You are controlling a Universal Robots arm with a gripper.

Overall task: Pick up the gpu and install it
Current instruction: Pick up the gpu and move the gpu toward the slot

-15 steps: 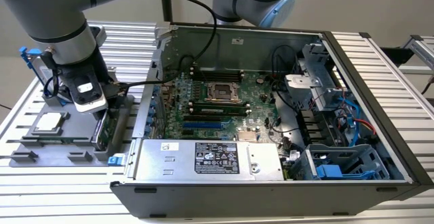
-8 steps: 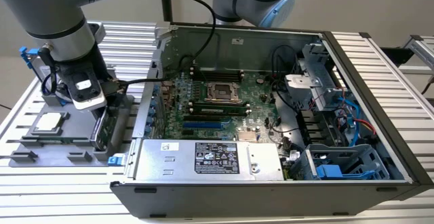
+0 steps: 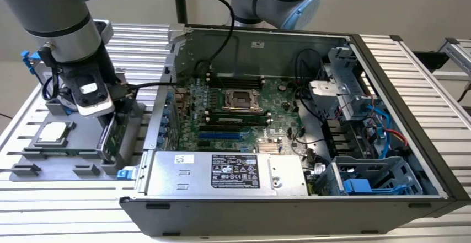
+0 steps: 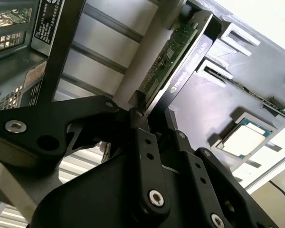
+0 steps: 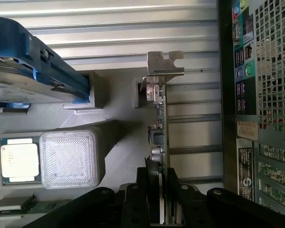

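**A:** What sits in what?

**B:** The grey holder tray [image 3: 44, 163] lies just outside the computer case [image 3: 279, 221], beside its port panel. It carries a processor [image 5: 20, 160] in a square pocket and a blue-framed hard drive [image 5: 23, 78] in a slot. The gpu [image 5: 159, 133] stands on edge in a slot of its own. Inside the case lie the motherboard [image 3: 235, 108] and, against the near wall, the power supply [image 3: 228, 171].

**A:** And your hand?

**B:** My gripper [image 5: 160, 185] is clamped narrow on the gpu's top edge. There is a finger [image 5: 145, 190] on each face, near the middle of the card's length.

**A:** Anything you can't make out?

**B:** In the exterior view my wrist covers the grasp. The card's foot is sunk in the holder, so I cannot tell whether it rests on the slot floor.

**A:** Room to move?

**B:** The card runs alongside the case's outer wall, near but apart, with a bare strip of ribbed table [image 5: 194, 128] between them. The case stands open on top.
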